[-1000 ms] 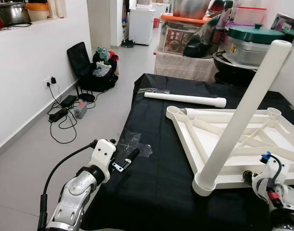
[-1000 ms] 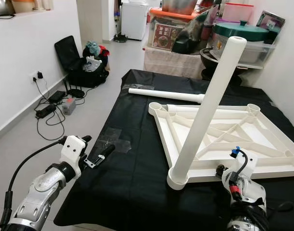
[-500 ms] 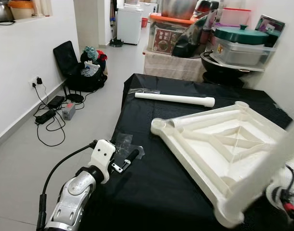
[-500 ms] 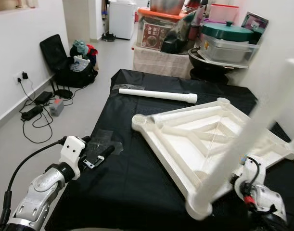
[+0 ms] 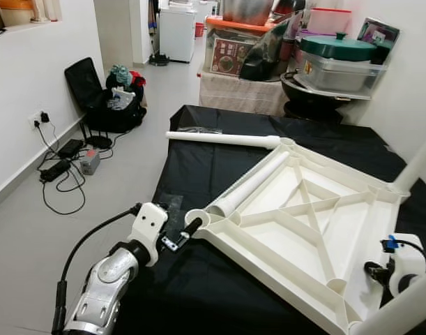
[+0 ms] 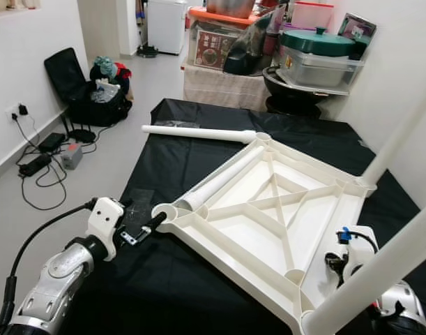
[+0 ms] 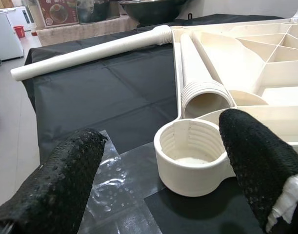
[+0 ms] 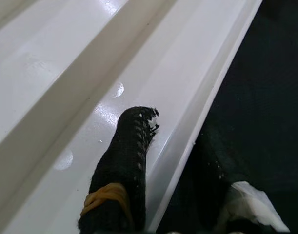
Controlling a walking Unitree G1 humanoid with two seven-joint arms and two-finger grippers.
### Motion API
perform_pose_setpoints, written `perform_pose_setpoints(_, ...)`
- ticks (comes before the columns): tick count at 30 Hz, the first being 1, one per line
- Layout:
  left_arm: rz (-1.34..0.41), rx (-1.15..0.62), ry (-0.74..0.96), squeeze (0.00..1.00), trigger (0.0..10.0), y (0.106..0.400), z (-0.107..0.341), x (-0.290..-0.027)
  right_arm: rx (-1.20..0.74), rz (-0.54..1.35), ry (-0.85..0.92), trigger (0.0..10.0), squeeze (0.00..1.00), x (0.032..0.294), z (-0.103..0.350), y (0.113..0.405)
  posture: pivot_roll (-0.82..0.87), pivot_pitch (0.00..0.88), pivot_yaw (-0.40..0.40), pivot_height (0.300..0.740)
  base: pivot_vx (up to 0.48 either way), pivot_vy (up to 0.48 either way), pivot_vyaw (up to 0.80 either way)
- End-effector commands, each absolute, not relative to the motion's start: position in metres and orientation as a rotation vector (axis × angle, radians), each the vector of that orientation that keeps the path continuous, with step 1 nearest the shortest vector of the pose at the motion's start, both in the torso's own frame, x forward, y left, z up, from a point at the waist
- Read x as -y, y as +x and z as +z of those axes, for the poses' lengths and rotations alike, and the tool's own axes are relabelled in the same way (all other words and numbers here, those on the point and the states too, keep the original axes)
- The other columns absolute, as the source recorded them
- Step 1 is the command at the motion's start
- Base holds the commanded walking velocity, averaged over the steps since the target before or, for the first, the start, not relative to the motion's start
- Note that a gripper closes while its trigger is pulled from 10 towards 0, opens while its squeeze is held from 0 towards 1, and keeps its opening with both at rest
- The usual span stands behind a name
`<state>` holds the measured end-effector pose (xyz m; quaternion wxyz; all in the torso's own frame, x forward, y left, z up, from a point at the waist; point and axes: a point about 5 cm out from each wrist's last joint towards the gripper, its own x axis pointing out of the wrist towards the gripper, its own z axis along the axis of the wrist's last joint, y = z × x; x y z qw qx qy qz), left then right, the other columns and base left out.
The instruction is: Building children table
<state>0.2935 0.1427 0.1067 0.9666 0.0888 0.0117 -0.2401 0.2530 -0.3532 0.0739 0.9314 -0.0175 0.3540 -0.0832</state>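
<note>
the upturned white table frame (image 5: 296, 230) is gripped at its edge by the right tool (image 8: 183, 161), one finger either side of the rim. its threaded corner socket (image 7: 190, 156) sits between the wide-spread fingers of the left tool (image 7: 163, 165). with two legs already standing, a slip or tip is risked.

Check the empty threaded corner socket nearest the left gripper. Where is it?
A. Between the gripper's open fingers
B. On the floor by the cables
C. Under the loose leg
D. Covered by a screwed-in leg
A: in the left wrist view the socket sits between the left gripper's spread fingers.
</note>
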Motion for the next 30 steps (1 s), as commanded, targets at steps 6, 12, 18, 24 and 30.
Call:
perform_pose_setpoints(6, -0.495, -0.043, 0.194, 0.0, 10.0, 0.294, 0.104, -0.143, -0.848, -0.335, -0.051, 10.0, 0.0, 0.366, 0.05, 0.242, 0.02, 0.0, -0.083, 0.74, 0.0, 0.0, 0.0)
perform_pose_setpoints(12, -0.493, -0.043, 0.199, 0.0, 10.0, 0.293, 0.104, -0.144, -0.682, -0.6, 0.074, 10.0, 1.0, 0.386, 0.064, 0.245, 0.02, 0.0, -0.084, 0.74, 0.0, 0.0, 0.0)
perform_pose_setpoints(18, -0.496, -0.042, 0.2, 0.0, 10.0, 0.294, 0.104, -0.145, -0.378, -0.657, 0.214, 10.0, 1.0, 0.399, 0.101, 0.261, 0.02, 0.0, -0.08, 0.74, 0.0, 0.0, 0.0)
perform_pose_setpoints(24, -0.499, -0.04, 0.201, 0.0, 10.0, 0.294, 0.105, -0.145, -0.175, -0.453, 0.356, 10.0, 1.0, 0.383, 0.126, 0.284, 0.02, 0.0, -0.074, 0.74, 0.0, 0.0, 0.0)
perform_pose_setpoints(30, -0.501, -0.04, 0.2, 0.0, 10.0, 0.294, 0.105, -0.144, -0.029, -0.439, 0.403, 10.0, 1.0, 0.384, 0.146, 0.289, 0.01, 0.0, -0.073, 0.74, 0.0, 0.0, 0.0)
